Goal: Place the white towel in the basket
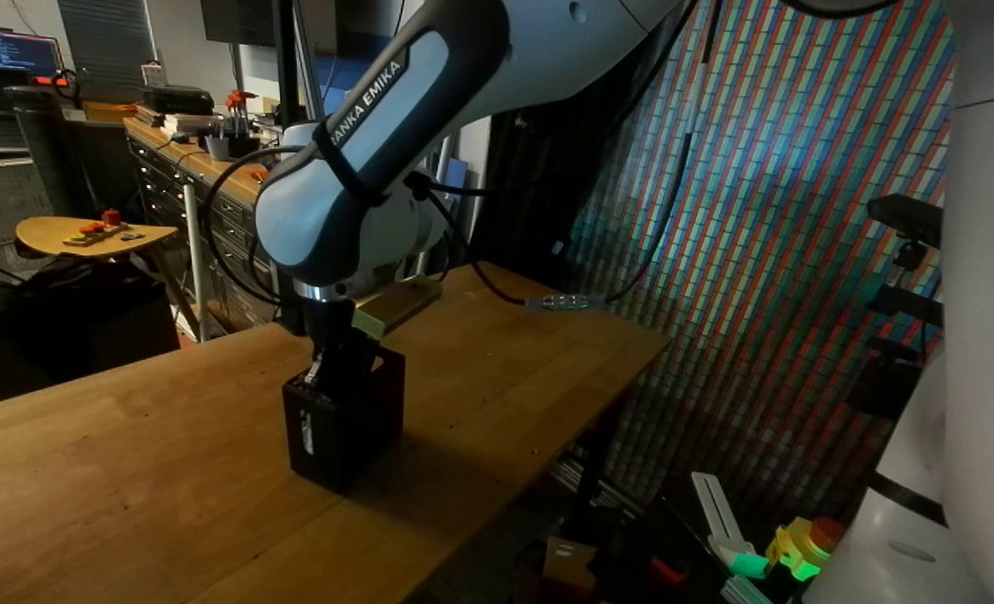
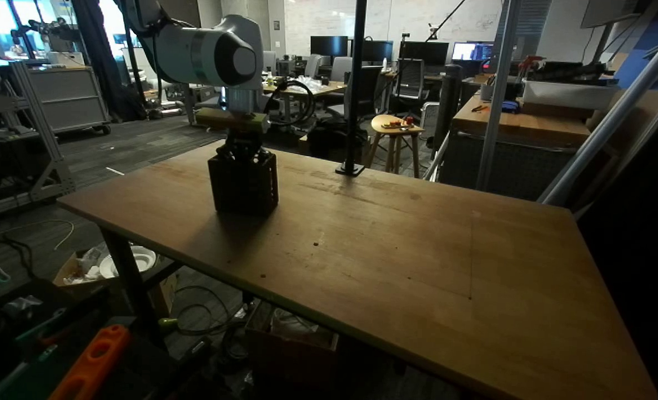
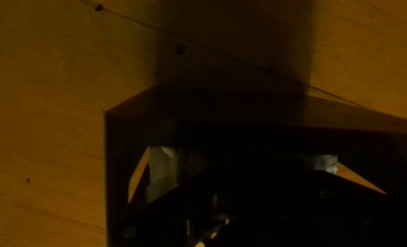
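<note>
A black box-like basket (image 1: 346,436) stands upright on the wooden table. It also shows in an exterior view (image 2: 245,186) and in the wrist view (image 3: 115,137). My gripper (image 1: 339,365) points straight down into the basket, its fingers below the rim and hidden by the walls in both exterior views. Pale parts of the white towel (image 3: 161,173) show inside the basket in the wrist view, on either side of the dark gripper (image 3: 258,206). The middle of the towel is hidden. My fingers are shut, but it is too dark to tell whether they touch the towel.
The wooden table (image 2: 390,266) extends around the basket. A black upright pole (image 2: 351,166) stands at the table's far edge. A cable with a connector (image 1: 565,302) hangs from the arm near the table edge. A small stool (image 2: 395,128) stands behind the table.
</note>
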Robot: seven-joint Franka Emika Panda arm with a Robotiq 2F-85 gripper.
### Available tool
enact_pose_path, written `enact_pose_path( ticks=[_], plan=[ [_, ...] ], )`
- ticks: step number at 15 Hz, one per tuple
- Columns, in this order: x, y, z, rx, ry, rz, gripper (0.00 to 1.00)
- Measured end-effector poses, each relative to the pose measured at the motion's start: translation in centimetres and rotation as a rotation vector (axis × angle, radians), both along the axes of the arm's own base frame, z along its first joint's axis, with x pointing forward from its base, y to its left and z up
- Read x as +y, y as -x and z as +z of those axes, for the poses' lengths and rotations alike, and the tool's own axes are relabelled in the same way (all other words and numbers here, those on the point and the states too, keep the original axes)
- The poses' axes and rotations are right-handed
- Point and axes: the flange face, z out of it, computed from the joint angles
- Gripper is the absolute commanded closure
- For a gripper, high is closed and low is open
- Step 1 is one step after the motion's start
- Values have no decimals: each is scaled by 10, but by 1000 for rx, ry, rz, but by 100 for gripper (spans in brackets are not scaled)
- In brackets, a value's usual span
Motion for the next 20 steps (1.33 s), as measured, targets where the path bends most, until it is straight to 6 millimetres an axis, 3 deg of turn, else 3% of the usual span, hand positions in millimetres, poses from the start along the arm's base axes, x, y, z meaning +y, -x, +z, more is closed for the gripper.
enact_pose_path(
  ticks=[7,11,14,20],
  plan=[
    [-4,-3,0,-2,-1,-39,100],
    [-24,-9,19,-31,17,-122,100],
    [-42,-15,55,-90,22,-203,100],
    [-87,-12,156,-251,32,-466,99]
  ],
)
